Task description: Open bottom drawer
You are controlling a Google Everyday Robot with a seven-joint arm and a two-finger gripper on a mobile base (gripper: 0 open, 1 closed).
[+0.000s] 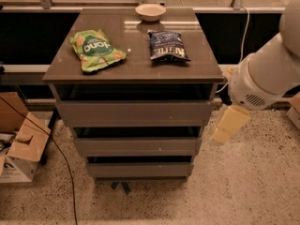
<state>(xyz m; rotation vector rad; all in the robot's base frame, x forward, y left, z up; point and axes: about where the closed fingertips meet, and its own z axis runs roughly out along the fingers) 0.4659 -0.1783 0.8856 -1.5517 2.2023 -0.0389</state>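
step: approach | gripper [228, 125]: hangs just right of the cabinet [136, 71], level with the middle drawer [138, 146], angled down-left, we judge to reach low; spread or closed, we cannot tell | bottom drawer [139, 169]: lowest front, shut, near the floor, apart from the gripper | next: we must descend further.
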